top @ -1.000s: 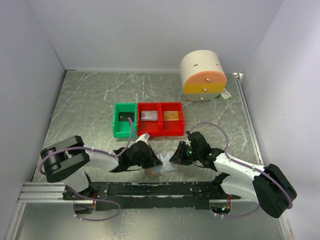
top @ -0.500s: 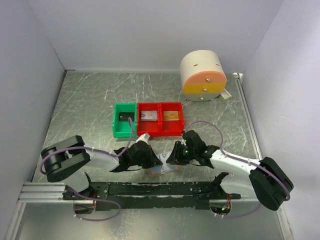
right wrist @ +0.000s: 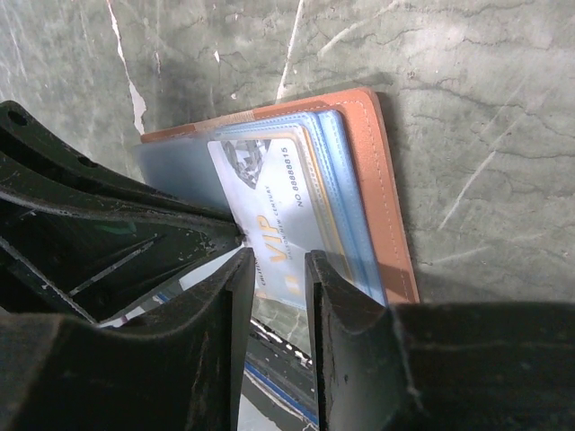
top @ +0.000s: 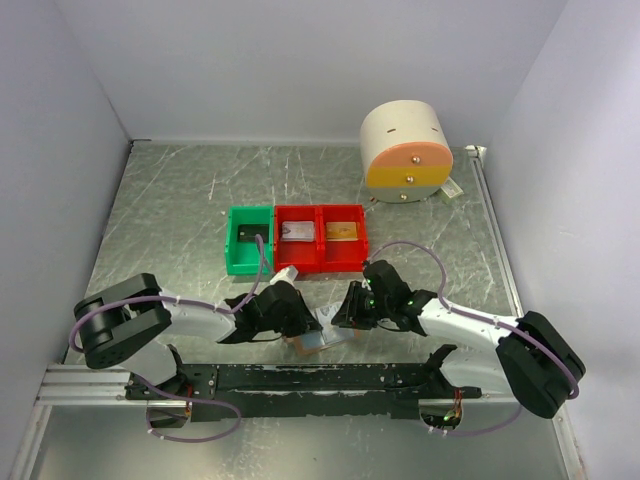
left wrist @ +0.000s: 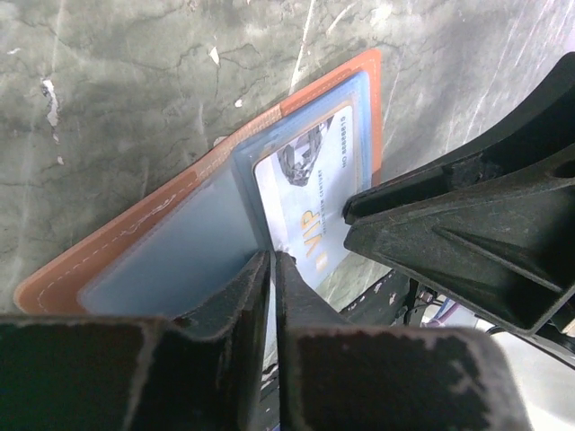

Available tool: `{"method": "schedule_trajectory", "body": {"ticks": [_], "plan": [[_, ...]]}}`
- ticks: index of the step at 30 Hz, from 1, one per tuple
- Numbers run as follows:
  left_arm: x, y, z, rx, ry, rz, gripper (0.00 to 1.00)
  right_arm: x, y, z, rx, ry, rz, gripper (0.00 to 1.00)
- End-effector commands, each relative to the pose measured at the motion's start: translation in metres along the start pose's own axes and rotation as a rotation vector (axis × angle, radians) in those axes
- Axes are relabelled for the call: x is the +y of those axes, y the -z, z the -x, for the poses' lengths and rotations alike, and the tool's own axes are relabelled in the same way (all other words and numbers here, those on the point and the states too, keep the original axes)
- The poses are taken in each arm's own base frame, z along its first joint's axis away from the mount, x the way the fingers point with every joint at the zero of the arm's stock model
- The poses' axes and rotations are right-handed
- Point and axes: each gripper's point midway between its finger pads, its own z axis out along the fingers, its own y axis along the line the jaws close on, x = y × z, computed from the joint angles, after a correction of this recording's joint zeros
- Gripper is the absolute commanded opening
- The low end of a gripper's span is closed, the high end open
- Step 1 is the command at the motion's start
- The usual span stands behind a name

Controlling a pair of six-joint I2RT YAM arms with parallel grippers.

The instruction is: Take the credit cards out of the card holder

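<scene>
The card holder (top: 322, 341) lies open at the table's near edge, tan leather (right wrist: 382, 180) with pale blue sleeves (left wrist: 162, 256). A white VIP credit card (left wrist: 310, 193) sticks partly out of a sleeve. My left gripper (top: 308, 325) comes from the left, its jaws (left wrist: 272, 259) nearly together on a thin sleeve leaf of the holder. My right gripper (top: 343, 318) comes from the right. It stands open a finger's width (right wrist: 277, 260), its tips at the protruding end of the VIP card (right wrist: 265, 197). Nothing is pinched between them.
Behind the holder a green bin (top: 248, 262) holds a dark card, and two red bins (top: 320, 262) hold a silver card (top: 298, 232) and a gold card (top: 342, 231). A cream cylinder with an orange band (top: 405, 150) stands at the back right. A black rail (top: 300, 385) runs in front.
My right gripper has shifted a little left, closer over the card holder. The left gripper stays at the holder, and its arm has sunk slightly.
</scene>
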Motion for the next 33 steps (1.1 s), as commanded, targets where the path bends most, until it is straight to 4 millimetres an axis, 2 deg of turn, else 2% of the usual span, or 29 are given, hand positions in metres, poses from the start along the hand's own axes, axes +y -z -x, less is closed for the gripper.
{"method": "schedule_trajectory", "body": {"ticks": [1,5,8,10,13,15,18,23,28,33], "plan": [[-0.005,0.002,0.006,-0.026,-0.017,-0.001,0.23,-0.054,-0.002,-0.015,0.024,-0.003,-0.211,0.31],[-0.012,0.0,0.004,-0.016,-0.015,-0.041,0.36,-0.048,-0.002,-0.016,0.031,0.003,-0.183,0.31],[-0.018,-0.006,0.001,0.0,-0.01,-0.074,0.37,-0.046,-0.003,-0.016,0.033,0.001,-0.17,0.31],[-0.018,-0.01,-0.002,0.01,-0.002,-0.081,0.34,-0.046,-0.004,-0.017,0.036,0.0,-0.167,0.31],[-0.014,-0.011,-0.003,0.009,0.014,-0.082,0.24,-0.047,-0.004,-0.018,0.041,-0.002,-0.168,0.31],[-0.01,-0.007,-0.002,-0.002,0.027,-0.074,0.16,-0.048,-0.005,-0.018,0.043,-0.003,-0.174,0.31],[-0.002,0.001,0.0,-0.028,0.043,-0.065,0.09,-0.05,-0.005,-0.018,0.039,-0.002,-0.181,0.31],[0.008,0.01,0.002,-0.043,0.041,-0.04,0.1,-0.054,-0.006,-0.019,0.044,0.003,-0.197,0.31],[0.006,0.008,0.0,-0.025,0.022,-0.028,0.23,-0.053,-0.007,-0.017,0.042,0.008,-0.199,0.31],[-0.005,0.002,-0.001,-0.01,0.022,-0.064,0.37,-0.052,-0.008,-0.018,0.052,0.01,-0.196,0.31]]}}
